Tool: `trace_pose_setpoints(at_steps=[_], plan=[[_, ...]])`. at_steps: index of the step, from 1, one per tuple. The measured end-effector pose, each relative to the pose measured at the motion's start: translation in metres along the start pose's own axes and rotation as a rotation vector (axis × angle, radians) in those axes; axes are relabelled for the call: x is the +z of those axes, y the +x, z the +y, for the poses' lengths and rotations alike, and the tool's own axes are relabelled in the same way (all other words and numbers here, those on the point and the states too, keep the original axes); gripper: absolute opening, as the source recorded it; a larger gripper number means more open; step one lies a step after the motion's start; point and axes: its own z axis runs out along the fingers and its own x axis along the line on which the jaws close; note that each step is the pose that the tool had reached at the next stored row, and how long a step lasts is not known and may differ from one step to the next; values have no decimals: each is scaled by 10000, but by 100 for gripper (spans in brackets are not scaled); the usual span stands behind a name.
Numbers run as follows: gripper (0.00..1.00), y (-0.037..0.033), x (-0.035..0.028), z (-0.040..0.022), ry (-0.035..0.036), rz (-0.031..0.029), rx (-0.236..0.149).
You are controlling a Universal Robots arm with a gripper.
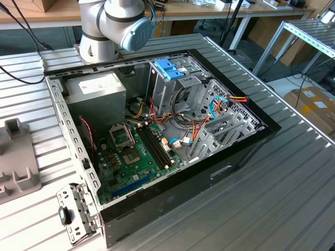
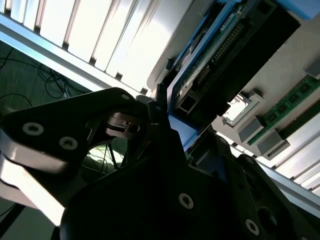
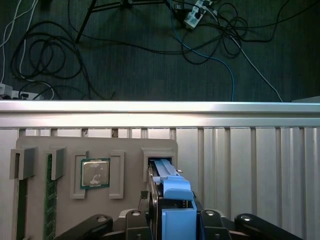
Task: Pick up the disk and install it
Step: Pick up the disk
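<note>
the end effector [image 3: 176, 221] is gripping the disk [image 3: 170, 175], its jaws sitting closed against the two broad sides of it; in the first wrist view the light blue carrier is showing between the black jaw bodies. the disk is standing on edge, its far end sitting at the mouth of a narrow slot in a grey holder [image 3: 131, 150] that is lying on the slatted metal table [image 3: 240, 165]. whether that end is resting inside the slot or hanging just clear of it, i cannot tell. in the second wrist view the disk [image 2: 227, 47] is showing its dark body and connector row, with the blue frame running along the edge beside the end effector [image 2: 177, 132].

just beside the slot, a processor chip [image 3: 95, 173] is lying flat in its own pocket of the holder, and two green memory sticks [image 3: 48, 200] are standing in slots further along. past the table edge, loose cables [image 3: 210, 35] are lying on a dark floor [image 3: 125, 70].

in the exterior view an open computer case [image 1: 172, 136] is lying on the table [image 1: 293, 198], motherboard facing up, with a darker blue latch piece [image 1: 170, 69] sitting on top of the drive cage. the base of the arm [image 1: 112, 26] is standing just behind the case
</note>
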Motion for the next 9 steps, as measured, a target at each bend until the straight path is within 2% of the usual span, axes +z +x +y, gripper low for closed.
trace_pose_setpoints(at_steps=[9], plan=[[38,0,2,0,1,-1,0]])
